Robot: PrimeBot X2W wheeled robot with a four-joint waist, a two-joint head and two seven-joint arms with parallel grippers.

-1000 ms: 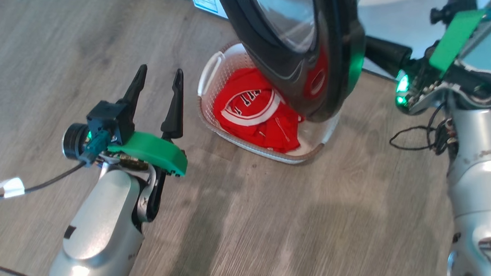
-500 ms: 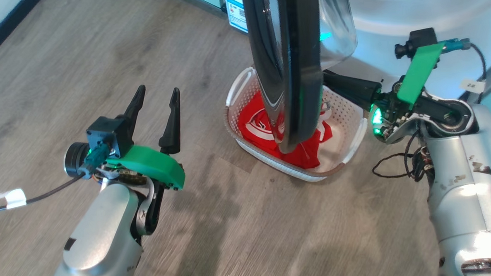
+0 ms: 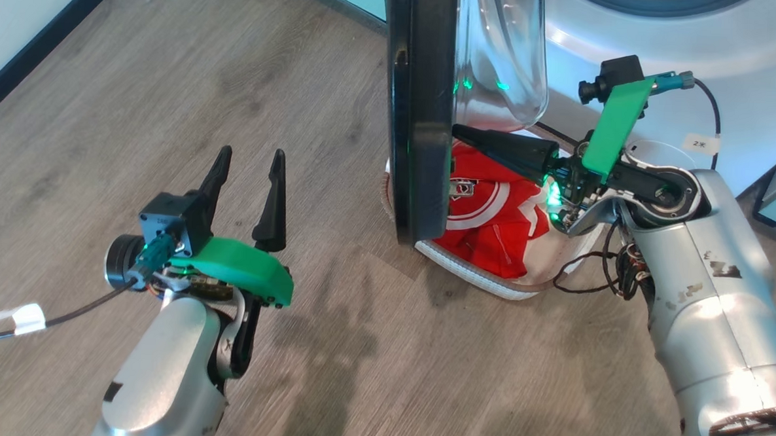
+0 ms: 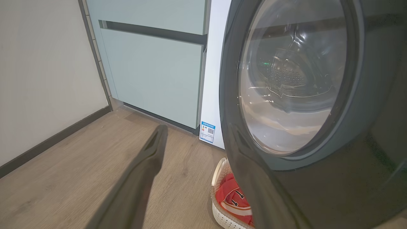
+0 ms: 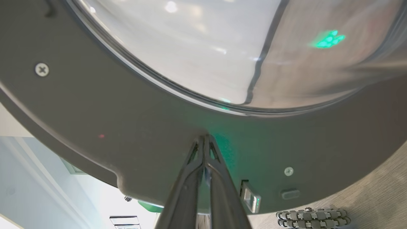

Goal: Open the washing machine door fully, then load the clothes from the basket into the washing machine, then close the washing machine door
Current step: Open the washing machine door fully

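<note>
The black-rimmed door (image 3: pixel 419 114) stands open, edge-on, glass bowl bulging toward the white machine (image 3: pixel 755 63); beneath it, red clothes (image 3: pixel 493 216) lie heaped in the cream basket (image 3: pixel 471 274) on the floor

One washing machine (image 3: pixel 749 57), one door (image 3: pixel 419 114), one basket (image 3: pixel 471 274) of red clothes (image 3: pixel 493 216) (a heap; the number of garments cannot be told). Two grippers, the left gripper (image 3: pixel 252 151) and the right gripper (image 3: pixel 460 131), with two fingers (image 3: pixel 272 193) each. Two cabinet panels (image 4: pixel 152 73), one label sticker (image 4: pixel 207 131).
</note>
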